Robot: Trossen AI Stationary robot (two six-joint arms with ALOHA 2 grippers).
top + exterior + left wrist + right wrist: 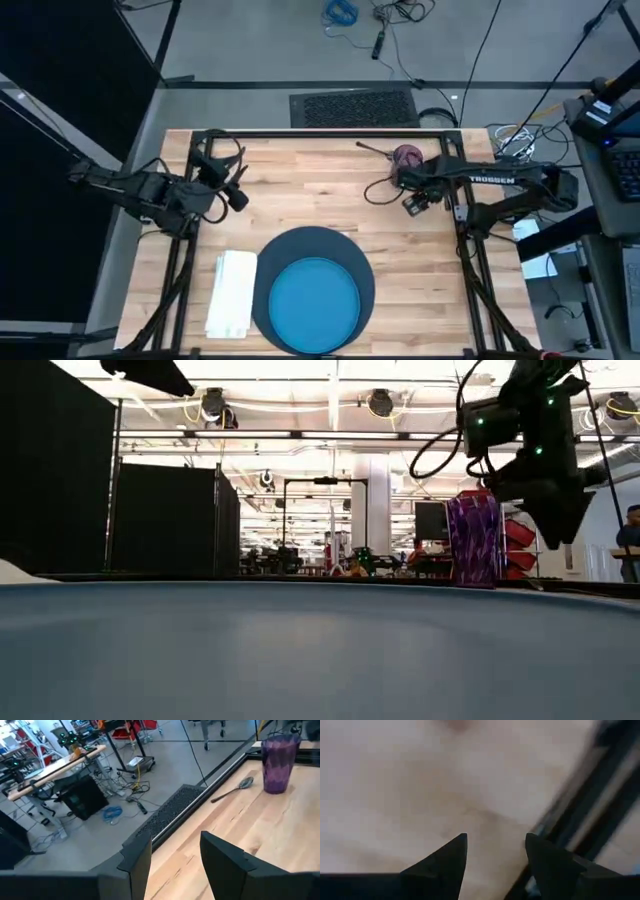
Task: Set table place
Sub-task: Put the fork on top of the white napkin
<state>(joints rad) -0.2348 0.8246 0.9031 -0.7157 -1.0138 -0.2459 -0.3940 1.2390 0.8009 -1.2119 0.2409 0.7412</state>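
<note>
Purple cup (407, 156) just beside right gripper (412, 204)

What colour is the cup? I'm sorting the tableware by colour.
Translucent purple; the cup shows best in the left wrist view.

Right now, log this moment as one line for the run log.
left gripper: open, empty, left side | right gripper: open, empty, beside purple cup | spoon: far edge | napkin, blue plate, mat: placed

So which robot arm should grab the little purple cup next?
Probably the right: its right gripper hangs open beside the small purple cup at the table's far edge, while the left gripper waits across the wooden table.
</note>
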